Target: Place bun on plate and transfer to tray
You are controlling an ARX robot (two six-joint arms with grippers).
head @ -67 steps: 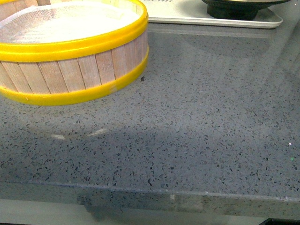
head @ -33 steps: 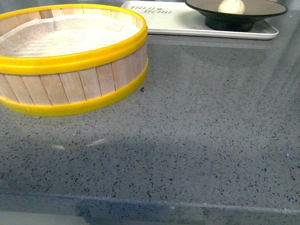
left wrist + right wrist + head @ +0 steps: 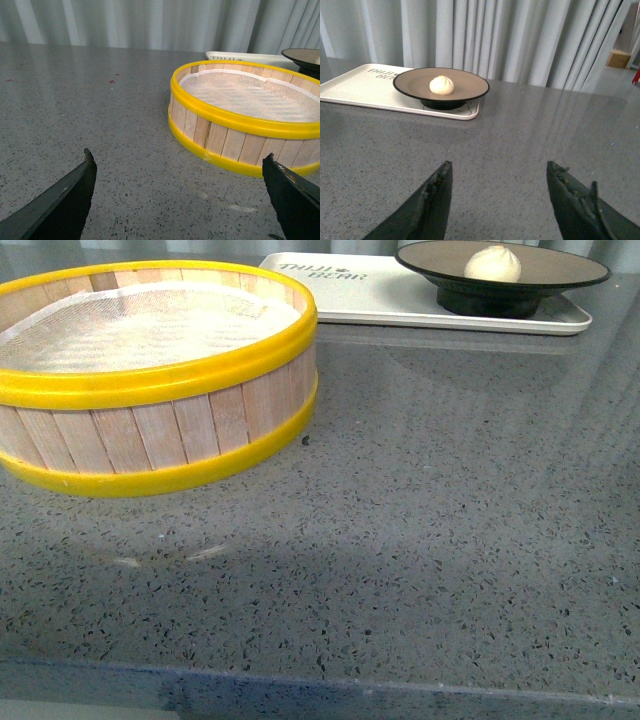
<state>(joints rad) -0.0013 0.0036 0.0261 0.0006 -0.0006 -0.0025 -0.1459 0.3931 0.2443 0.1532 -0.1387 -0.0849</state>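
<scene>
You have the bun (image 3: 441, 84) sitting in the middle of the plate (image 3: 470, 92), and the plate stands on the near end of the white tray (image 3: 355, 87), its black foot inside the raised rim; judged from that, both halves of the job look done, and the load is where it is because it has been delivered, not because anything holds it. Your right claw (image 3: 497, 200) hangs low over the grey tabletop (image 3: 530, 125), well apart from the tray and pointed toward it, so plate and bun lie ahead of its tips and a little to one side; its two dark fingers are spread wide with only bare stone between them. Your left claw (image 3: 180, 200) is likewise spread wide and empty, low over the tabletop; the yellow-rimmed steamer basket (image 3: 240, 125) stands ahead of it, nearer one finger than the other, with only its mesh liner showing inside. In the front view neither arm shows; I judge both to be drawn back clear of the work.
</scene>
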